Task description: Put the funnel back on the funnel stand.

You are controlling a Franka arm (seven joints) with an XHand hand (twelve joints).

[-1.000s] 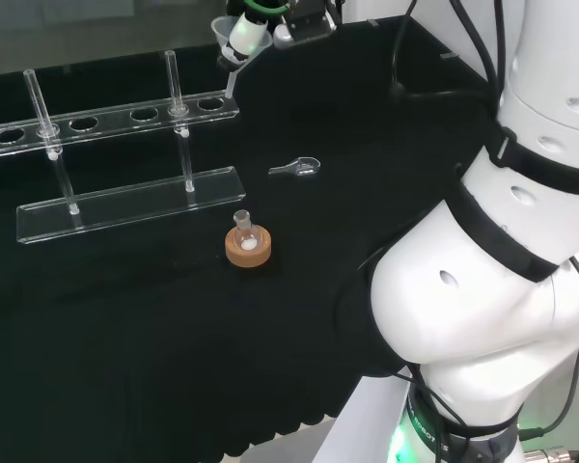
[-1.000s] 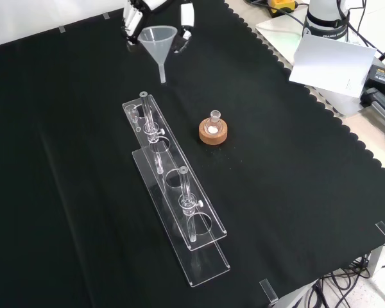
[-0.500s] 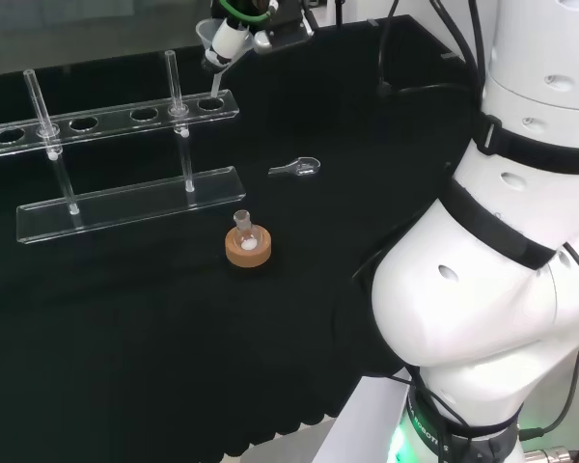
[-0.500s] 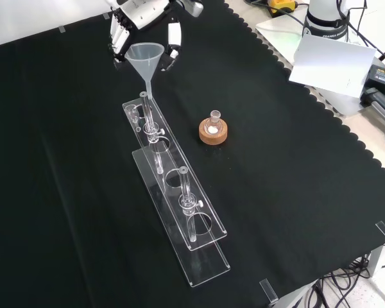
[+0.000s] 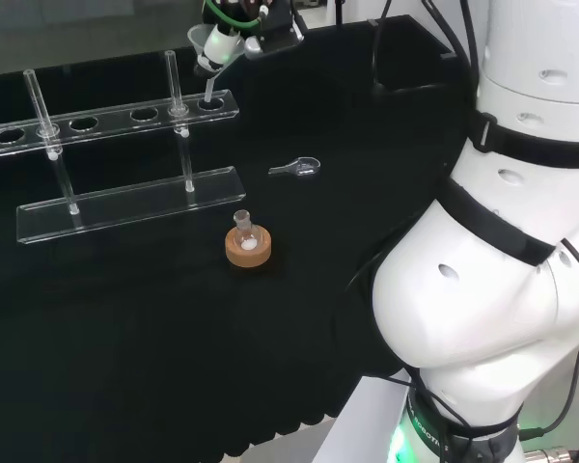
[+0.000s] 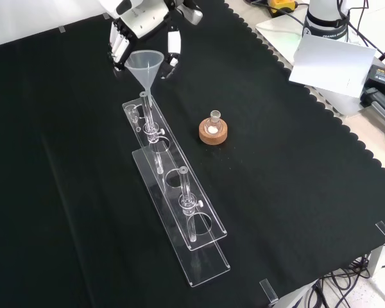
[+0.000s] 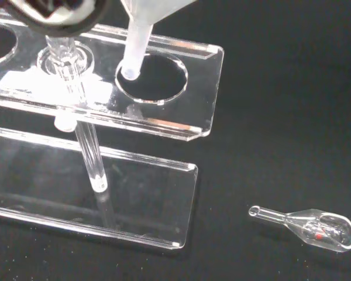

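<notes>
Black cloth covers the tabletop point(image 6: 295, 192), which has a scalloped edge along its right side in the front view. Toward the far left corner of that view the hand point(image 6: 138, 19) comes in from the top, its fingers curled round the rim of the clear funnel point(image 6: 145, 64) and pinching it.

What matters most is how the funnel's stem sits against the end hole point(image 7: 151, 77) of the funnel stand point(image 6: 173, 192). The funnel hangs nearly upright, bowl up, stem pointing down. In the wrist view the stem tip point(image 7: 128, 71) hovers at the hole's rim, on the side toward the neighbouring post, not yet at the centre. In the head view the stem reaches down to the upper plate at the rack's right end point(image 5: 212, 101); I cannot tell whether the tip has already entered the hole. By my judgement, a small shift toward the hole's middle and then a straight lowering is what remains.

Closest obstacle is the clear upright post point(image 7: 76, 88) in the next hole, just beside the stem; a sideways drift would knock it. A second post point(image 6: 186, 189) stands further along the rack. Well apart from the rack lie a small glass spoon-like piece point(image 7: 310, 225) and a little flask on a cork ring point(image 6: 213, 131); neither is in the way.
</notes>
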